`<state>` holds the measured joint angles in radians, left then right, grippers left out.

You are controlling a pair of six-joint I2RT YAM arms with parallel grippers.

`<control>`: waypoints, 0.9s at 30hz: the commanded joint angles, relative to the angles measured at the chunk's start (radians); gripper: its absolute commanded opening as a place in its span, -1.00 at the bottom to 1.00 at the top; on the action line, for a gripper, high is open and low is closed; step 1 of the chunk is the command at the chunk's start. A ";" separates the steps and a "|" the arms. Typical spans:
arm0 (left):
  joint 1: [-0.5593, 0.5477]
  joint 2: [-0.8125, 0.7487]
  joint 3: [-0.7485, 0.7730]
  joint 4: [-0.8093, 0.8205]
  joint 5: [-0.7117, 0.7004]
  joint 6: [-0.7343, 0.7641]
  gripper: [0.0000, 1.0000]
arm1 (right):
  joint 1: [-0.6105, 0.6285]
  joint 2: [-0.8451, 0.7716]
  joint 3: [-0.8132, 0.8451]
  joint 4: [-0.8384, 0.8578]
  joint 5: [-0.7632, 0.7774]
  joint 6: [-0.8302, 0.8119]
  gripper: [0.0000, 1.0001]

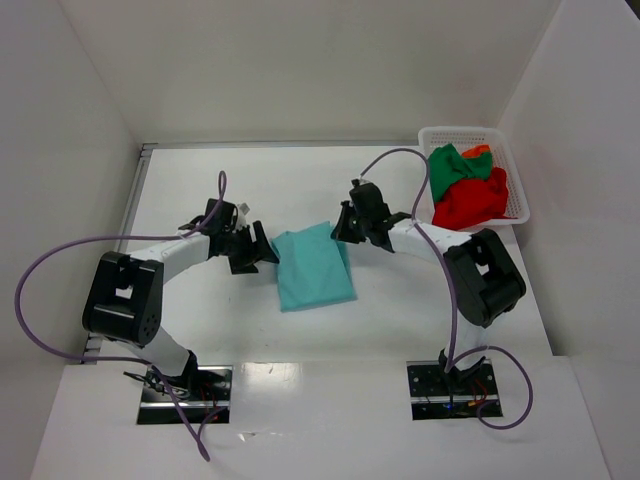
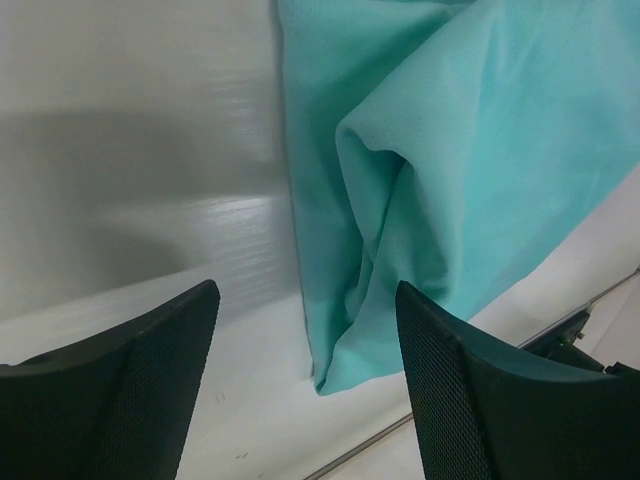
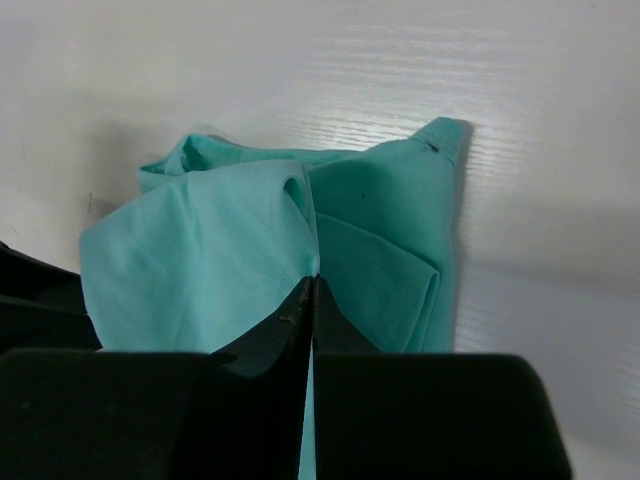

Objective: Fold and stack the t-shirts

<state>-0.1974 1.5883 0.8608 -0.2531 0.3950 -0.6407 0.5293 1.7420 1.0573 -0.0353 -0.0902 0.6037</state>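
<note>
A teal t-shirt (image 1: 313, 270) lies partly folded in the middle of the white table. My right gripper (image 1: 343, 227) is shut on a fold of the teal t-shirt (image 3: 220, 250) at its far right corner and holds that fold slightly raised. My left gripper (image 1: 268, 250) is open and empty at the shirt's left edge; in the left wrist view the teal cloth (image 2: 460, 170) lies just ahead of its spread fingers (image 2: 440, 370). A dark green t-shirt (image 1: 458, 163), a red one (image 1: 472, 202) and a bit of an orange one (image 1: 478, 151) are bunched in the basket.
The white lattice basket (image 1: 517, 172) stands at the far right of the table. White walls enclose the table at the left, back and right. The arms' bases are bolted at the near edge.
</note>
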 commanded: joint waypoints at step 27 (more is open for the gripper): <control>-0.025 -0.100 0.012 0.051 0.149 0.004 0.59 | -0.003 0.021 -0.071 -0.037 0.109 0.061 -0.90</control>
<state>-0.2207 1.5166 0.8608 -0.1936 0.5037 -0.6571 0.5293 1.7588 0.9924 -0.0731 -0.0135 0.6582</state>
